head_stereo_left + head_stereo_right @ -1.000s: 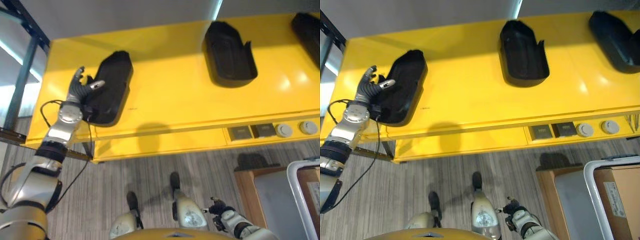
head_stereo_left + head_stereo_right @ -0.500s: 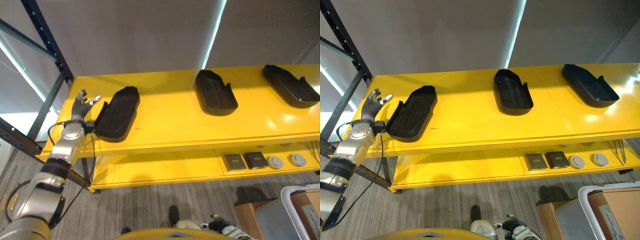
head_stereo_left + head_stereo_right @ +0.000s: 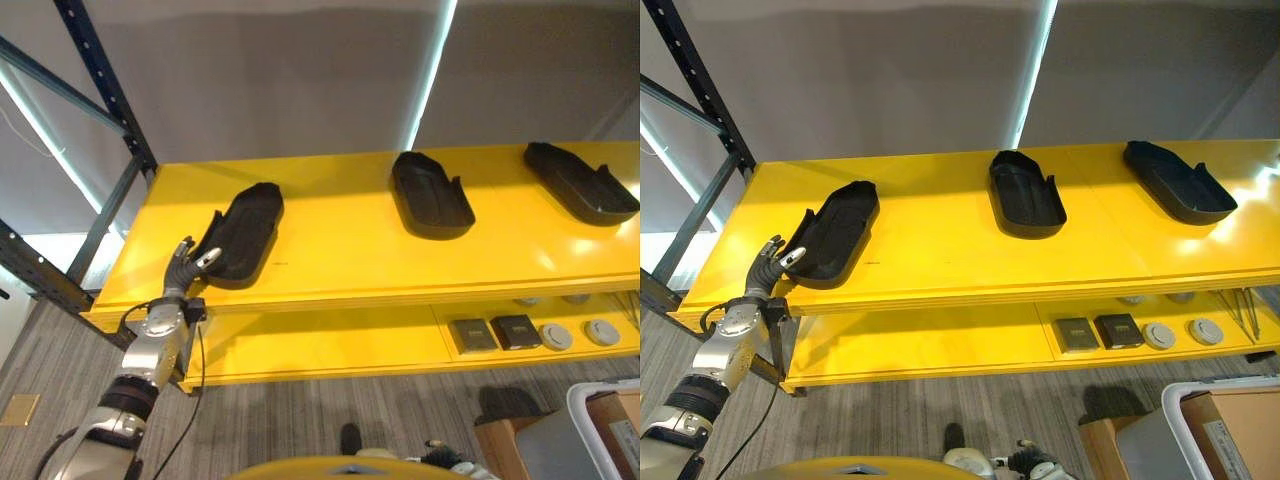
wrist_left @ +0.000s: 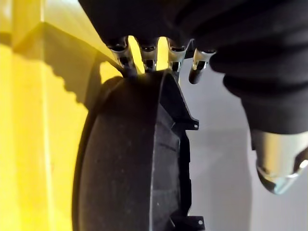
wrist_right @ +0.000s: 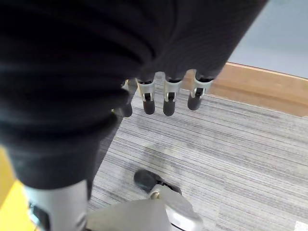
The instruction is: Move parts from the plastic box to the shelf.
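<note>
Black part point(image 3: 242, 234) lies on the yellow shelf point(image 3: 340, 265), left hand point(image 3: 188, 268) fingers point(image 4: 144, 53) relaxed, holding nothing.

three black parts point(image 3: 1024, 196) on the yellow shelf point(image 3: 930, 250), two dark squares point(image 3: 1075, 333), two grey discs point(image 3: 1161, 334) below.

I see a yellow shelf point(image 3: 940, 250) across mid-frame carrying three black parts: left point(image 3: 832, 235), centre point(image 3: 1025, 195), right point(image 3: 1178, 182).
</note>
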Tool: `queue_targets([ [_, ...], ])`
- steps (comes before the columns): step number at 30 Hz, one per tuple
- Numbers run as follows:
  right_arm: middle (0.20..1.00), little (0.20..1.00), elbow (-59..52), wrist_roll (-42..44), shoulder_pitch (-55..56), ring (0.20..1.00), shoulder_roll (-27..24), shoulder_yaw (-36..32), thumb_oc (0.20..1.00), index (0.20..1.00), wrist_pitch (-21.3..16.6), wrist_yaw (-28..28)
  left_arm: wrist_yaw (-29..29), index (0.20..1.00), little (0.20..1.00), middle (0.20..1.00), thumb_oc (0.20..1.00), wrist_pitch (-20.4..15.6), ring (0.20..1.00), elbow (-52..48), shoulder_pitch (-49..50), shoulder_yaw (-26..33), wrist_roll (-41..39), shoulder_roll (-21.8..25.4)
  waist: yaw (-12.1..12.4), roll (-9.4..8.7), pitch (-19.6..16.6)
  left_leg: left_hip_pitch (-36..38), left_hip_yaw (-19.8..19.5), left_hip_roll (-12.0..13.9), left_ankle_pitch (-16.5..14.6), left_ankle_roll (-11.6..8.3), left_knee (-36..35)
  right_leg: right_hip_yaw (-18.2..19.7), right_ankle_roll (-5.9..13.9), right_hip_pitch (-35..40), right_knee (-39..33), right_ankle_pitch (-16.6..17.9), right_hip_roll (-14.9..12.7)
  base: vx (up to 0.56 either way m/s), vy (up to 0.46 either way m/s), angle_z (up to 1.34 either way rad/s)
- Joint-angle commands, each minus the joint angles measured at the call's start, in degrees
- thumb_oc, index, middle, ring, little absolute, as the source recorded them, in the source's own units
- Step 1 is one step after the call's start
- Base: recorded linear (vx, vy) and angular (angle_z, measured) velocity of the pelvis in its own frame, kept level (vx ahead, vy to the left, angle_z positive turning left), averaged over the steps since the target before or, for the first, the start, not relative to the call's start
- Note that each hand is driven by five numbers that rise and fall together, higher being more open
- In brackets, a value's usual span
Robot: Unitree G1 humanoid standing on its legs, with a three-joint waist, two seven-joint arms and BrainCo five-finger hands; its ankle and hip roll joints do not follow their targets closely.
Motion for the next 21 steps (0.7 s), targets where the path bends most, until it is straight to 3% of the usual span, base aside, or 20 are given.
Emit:
queue_targets([
  [1,1.000,1.000,2.47,-1.47,-2.47,1.000,1.81,1.50,1.000,1.000,-0.80,1.51,-1.59,1.000,1.000,1.000,1.000,-1.43,1.000,0.93,-7.50,0.09,-1.61,0.08,-0.98,0.06,2.54,-1.17,-1.73,3.92,0.72,-2.33,0.00,2.07,4.54,5.36,0.38,-6.35,-3.90,0.00,0.000,0.00],
  [17,1.000,1.000,2.76,-1.91,-2.84,1.000,1.74,2.02,1.000,1.000,-0.89,2.48,-4.90,1.000,1.000,1.000,1.000,-1.69,1.000,-4.53,-5.02,-1.32,-5.38,-0.32,-1.14,0.32,2.35,-0.57,-1.27,4.09,0.34,-2.37,0.00,2.30,4.44,6.06,0.23,-6.72,-3.69,0.01,0.001,-0.02],
  [21,1.000,1.000,2.79,-2.16,-3.11,1.000,1.88,1.95,1.000,1.000,-0.98,2.24,-2.59,1.000,1.000,1.000,1.000,-2.05,1.000,-5.66,-4.19,0.20,-1.75,-0.27,-0.70,0.39,2.38,-0.53,-1.70,3.83,0.21,-2.27,0.00,1.95,4.34,6.37,0.29,-6.86,-3.74,0.00,0.000,0.00],
])
